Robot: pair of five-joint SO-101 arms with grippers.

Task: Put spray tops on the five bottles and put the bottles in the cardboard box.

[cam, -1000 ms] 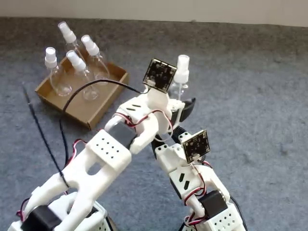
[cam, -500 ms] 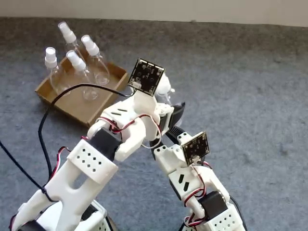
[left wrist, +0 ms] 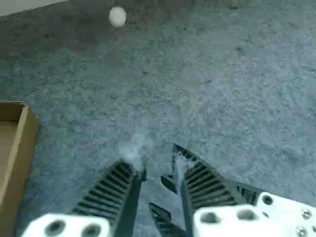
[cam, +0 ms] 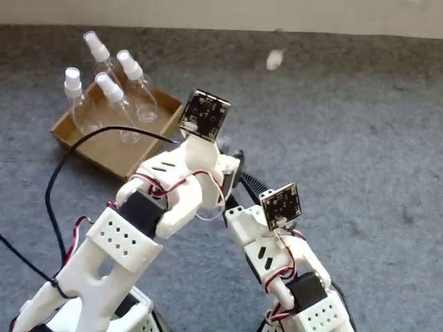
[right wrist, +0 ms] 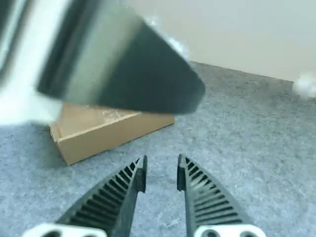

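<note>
Four capped bottles (cam: 128, 104) sit in the box (cam: 97, 156) upper left, a loose top (cam: 275, 60) upper centre, left claw (left wrist: 158, 160) and right claw (right wrist: 161, 159) both slightly apart and empty; I judge we're at fifth-bottle capping, so next I'd grab that top.

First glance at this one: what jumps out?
Four bottles with spray tops sit in the cardboard box at the far left of the grey carpet. The two arms crowd the middle, left gripper and right gripper close together. Beyond them, a small white blurred blob shows against the carpet.
</note>
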